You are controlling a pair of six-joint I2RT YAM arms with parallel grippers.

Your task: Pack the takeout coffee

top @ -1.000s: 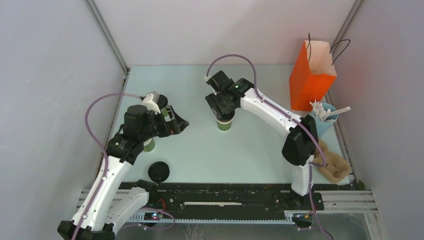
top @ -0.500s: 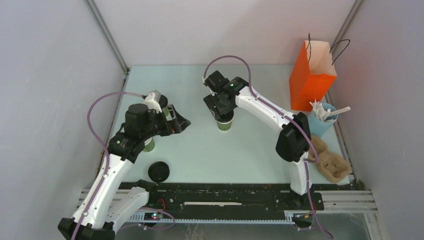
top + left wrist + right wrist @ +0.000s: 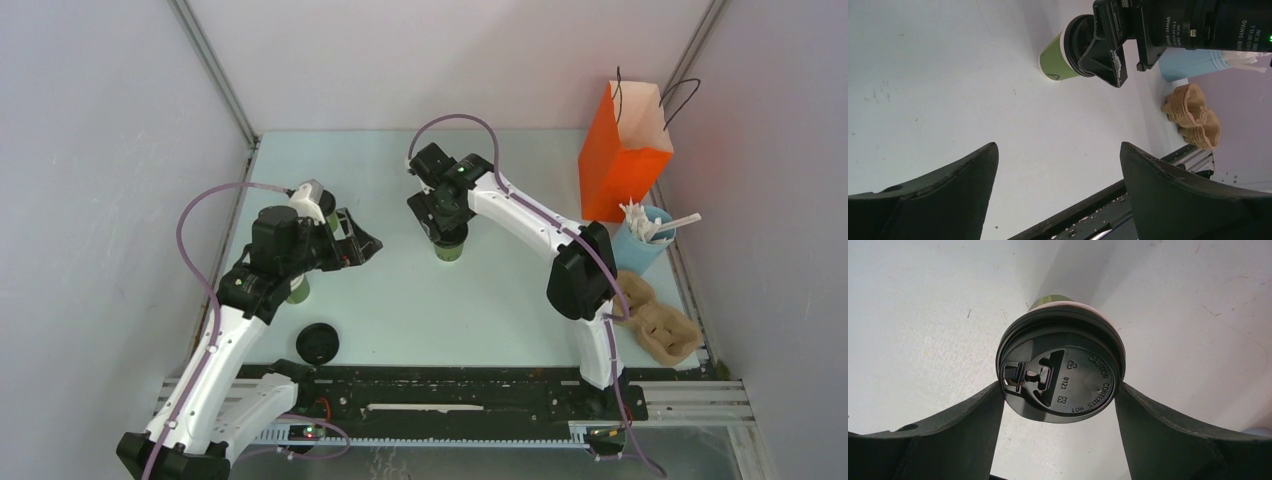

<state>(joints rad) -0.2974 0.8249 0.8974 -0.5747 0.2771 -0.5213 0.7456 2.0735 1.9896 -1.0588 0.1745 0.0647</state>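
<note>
An olive-green takeout coffee cup (image 3: 449, 250) with a black lid (image 3: 1060, 372) stands upright mid-table. It also shows in the left wrist view (image 3: 1055, 62). My right gripper (image 3: 448, 225) comes down over it from above. In the right wrist view my right gripper (image 3: 1058, 390) has one finger touching each side of the lid's rim. My left gripper (image 3: 365, 245) is open and empty, hovering left of that cup, and its fingers (image 3: 963, 185) frame bare table. A second green cup (image 3: 298, 291) stands partly hidden under my left arm.
A loose black lid (image 3: 317, 343) lies near the front left. An orange paper bag (image 3: 622, 150) stands at the back right, with a blue cup of stirrers (image 3: 645, 245) and a brown cardboard cup carrier (image 3: 665, 328) in front of it. The black front rail (image 3: 440, 385) runs along the near edge.
My right arm's elbow has swung a little to the left while its gripper stays on the cup's lid. My left gripper has hardly moved.
</note>
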